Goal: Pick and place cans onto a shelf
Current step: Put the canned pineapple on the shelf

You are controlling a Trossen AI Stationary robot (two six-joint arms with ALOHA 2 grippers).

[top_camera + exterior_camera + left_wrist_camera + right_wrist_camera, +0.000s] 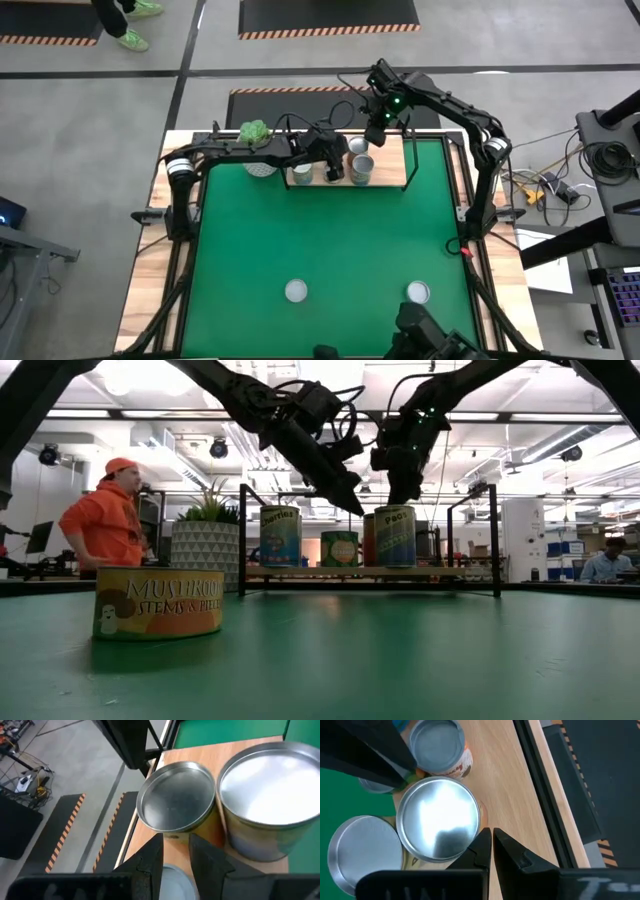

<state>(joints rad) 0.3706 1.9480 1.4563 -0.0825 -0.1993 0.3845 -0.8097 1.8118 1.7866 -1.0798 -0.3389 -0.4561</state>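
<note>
Left pincer [332,168], fingers slightly parted and seemingly gripping nothing, hovers over upright cans [361,168] on the shelf [390,170], axes vertical; right pincer [373,133] closed above them.

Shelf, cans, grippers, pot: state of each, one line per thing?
shelf: standing at the mat's far edge, five cans on it.
shelf cans: upright, close together.
mat cans: two, upright, apart, not yet shelved.
left gripper: over the shelf cans.
right gripper: jaws shut, empty, beside a shelf can.
plant pot: upright, beside the shelf.
</note>
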